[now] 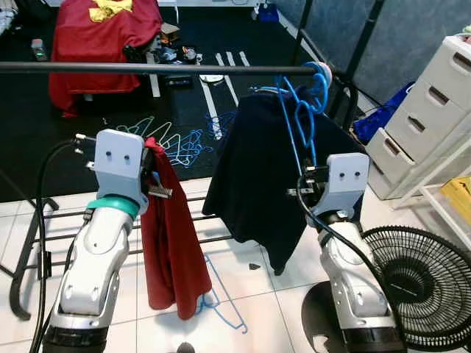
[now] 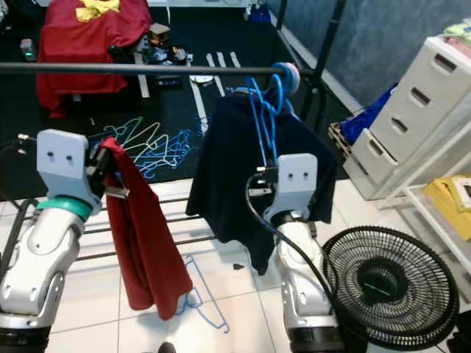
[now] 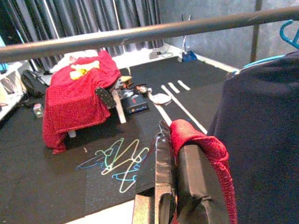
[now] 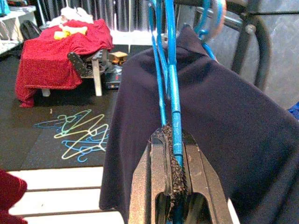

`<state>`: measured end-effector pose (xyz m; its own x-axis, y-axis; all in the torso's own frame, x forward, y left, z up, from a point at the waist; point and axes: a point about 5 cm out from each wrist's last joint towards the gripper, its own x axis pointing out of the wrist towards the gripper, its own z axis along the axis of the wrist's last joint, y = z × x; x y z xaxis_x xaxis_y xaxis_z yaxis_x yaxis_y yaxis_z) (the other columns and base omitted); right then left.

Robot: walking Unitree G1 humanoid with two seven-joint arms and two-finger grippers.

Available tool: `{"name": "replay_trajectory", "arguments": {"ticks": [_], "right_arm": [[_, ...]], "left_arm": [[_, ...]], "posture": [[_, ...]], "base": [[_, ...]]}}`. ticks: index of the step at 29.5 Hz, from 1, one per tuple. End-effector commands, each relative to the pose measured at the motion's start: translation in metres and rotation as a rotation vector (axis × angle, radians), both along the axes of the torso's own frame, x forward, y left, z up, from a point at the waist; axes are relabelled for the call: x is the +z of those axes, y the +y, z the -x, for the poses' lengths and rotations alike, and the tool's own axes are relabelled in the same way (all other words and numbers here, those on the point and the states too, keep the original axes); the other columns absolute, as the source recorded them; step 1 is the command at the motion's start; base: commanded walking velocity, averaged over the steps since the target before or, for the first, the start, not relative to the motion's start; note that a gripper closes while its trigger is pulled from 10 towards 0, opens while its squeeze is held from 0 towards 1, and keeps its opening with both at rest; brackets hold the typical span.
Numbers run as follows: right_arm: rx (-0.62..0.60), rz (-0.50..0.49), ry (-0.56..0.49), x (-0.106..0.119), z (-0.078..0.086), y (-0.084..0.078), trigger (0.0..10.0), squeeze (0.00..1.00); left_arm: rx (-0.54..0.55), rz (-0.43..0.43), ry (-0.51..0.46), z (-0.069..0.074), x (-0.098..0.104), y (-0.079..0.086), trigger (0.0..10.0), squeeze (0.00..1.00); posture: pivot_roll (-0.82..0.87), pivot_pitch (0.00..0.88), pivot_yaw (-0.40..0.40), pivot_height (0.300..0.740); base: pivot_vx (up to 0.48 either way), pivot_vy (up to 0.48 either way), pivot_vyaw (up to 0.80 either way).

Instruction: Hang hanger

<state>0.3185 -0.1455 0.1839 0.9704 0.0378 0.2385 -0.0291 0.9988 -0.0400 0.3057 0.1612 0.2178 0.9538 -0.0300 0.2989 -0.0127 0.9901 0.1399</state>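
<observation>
1. We saw a black rail [image 1: 147,68] running across the top of the head views, with a dark navy garment [image 1: 257,176] hanging from it near its right end.
2. Blue hangers [image 1: 298,110] were hooked over the rail at that end, their hooks [image 1: 318,77] bunched by the rail's bend; the navy garment hung on one of them.
3. Right gripper [image 4: 173,175] was pinched together on the lower blue wire of one hanger; wrist view showed the wire running between the two pads [image 4: 161,154] and up toward the rail.
4. Right arm [image 1: 346,191] stood just in front of the navy garment, below the rail.
5. Left gripper [image 3: 175,182] was pressed together on a red garment [image 1: 173,243]; the red cloth draped over one finger [image 3: 201,182] in the wrist view.
6. Red garment hung straight down from the left gripper, below the rail and not touching it, just left of the navy garment.
7. We couldn't tell if a hanger was inside the red garment.
8. One blue hanger [image 1: 221,298] lay on the white tile floor [image 1: 272,309] beneath the red garment, partly hidden by it.
9. A pile of coloured hangers [image 1: 173,140] lay on the dark mat [image 1: 88,154] beyond the rail.
10. A red-covered table [image 1: 99,33] stood far back, left.
11. White drawer unit [image 1: 427,110] stood at right; black fan [image 1: 419,283] on the floor beside the right arm.
</observation>
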Motion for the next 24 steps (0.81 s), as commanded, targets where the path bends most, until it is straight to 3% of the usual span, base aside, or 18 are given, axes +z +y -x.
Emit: {"name": "replay_trajectory", "arguments": {"ticks": [1, 19, 24], "right_arm": [[-0.01, -0.014, -0.066, 0.009, 0.0014, -0.0007, 10.0, 0.0], [-0.004, -0.026, -0.076, 0.0087, 0.0001, 0.0029, 10.0, 0.0], [-0.006, -0.034, -0.079, 0.0084, -0.0005, 0.003, 10.0, 0.0]], "left_arm": [[-0.008, -0.016, -0.03, 0.0007, 0.0041, -0.0017, 10.0, 0.0], [-0.019, -0.026, -0.043, -0.0002, 0.0066, -0.0031, 10.0, 0.0], [-0.025, -0.024, -0.029, -0.0009, 0.0056, -0.0039, 10.0, 0.0]], "posture": [[-0.02, 0.009, 0.032, 0.74], [0.0, 0.018, 0.043, 0.74], [0.0, 0.021, 0.044, 0.74]], "base": [[-0.458, 0.0, 0.0], [-0.418, 0.0, 0.0], [0.0, 0.0, 0.0]]}}
